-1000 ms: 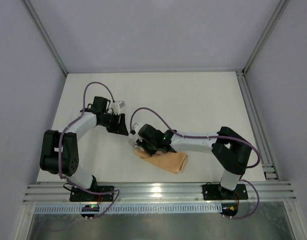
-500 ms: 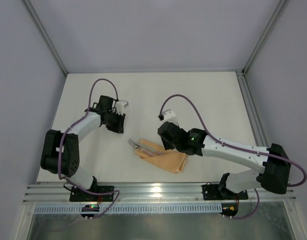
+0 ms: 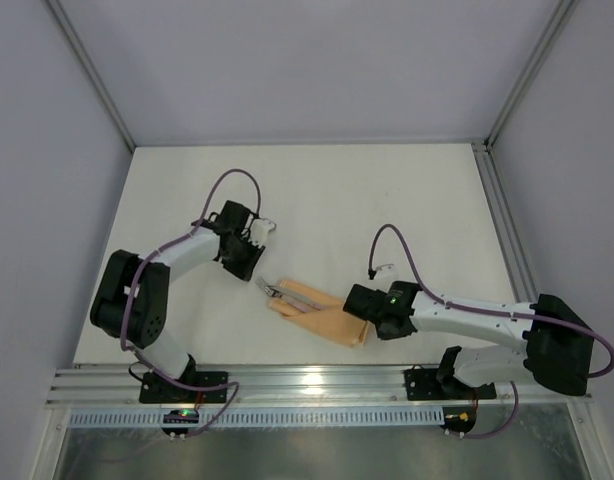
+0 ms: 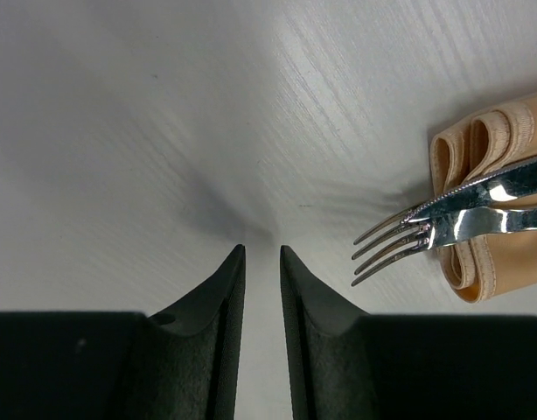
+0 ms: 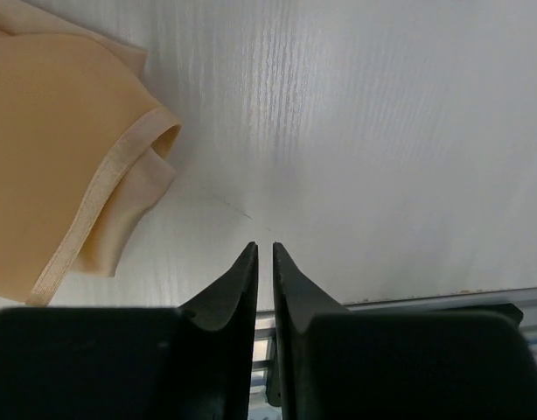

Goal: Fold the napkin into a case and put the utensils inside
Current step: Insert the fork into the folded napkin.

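I'm working in a lab test cell: plain grey walls (image 3: 287,60), aluminium framing (image 3: 317,385) and a bare white table (image 3: 387,200)
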Controlling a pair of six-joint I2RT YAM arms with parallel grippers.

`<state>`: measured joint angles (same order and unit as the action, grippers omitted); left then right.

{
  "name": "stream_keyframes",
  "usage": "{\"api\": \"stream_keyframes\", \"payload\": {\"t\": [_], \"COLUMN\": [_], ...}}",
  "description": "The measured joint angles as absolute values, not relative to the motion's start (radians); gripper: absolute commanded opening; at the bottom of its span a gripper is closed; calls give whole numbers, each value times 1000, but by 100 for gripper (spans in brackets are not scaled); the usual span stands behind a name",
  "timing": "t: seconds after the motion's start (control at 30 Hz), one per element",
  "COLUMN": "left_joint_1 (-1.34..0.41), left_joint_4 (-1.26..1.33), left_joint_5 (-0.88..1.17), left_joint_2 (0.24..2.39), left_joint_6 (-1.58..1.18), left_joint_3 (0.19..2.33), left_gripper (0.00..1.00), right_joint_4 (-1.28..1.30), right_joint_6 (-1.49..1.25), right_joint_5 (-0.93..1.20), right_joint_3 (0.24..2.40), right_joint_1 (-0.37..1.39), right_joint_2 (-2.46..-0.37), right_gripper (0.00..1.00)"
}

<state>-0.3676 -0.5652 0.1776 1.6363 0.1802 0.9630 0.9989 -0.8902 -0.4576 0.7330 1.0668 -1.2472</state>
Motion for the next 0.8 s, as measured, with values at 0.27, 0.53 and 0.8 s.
{"api": "stream_keyframes", "payload": {"t": [0.27,0.53,0.8], "left_joint_1": [-443,-485,-558], "left_joint_4": [-627,-661,-709], "left_joint_5": [147,141,154], "left_joint_2": [1635,1635,1635], "left_joint_6": [209,217,228], "left_joint_3": [963,963,1016], "left_gripper": [24,24,24], "right_joint_4": [878,772,742], "right_joint_6": [-941,-945,-945], "right_joint_5": [-396,-371,-370], "right_joint_3": [651,658,658], "right_joint_1": [1091,1119,1119], "right_joint_2": [-1271,-1342,-1344], "right_gripper": [8,4,3]}}
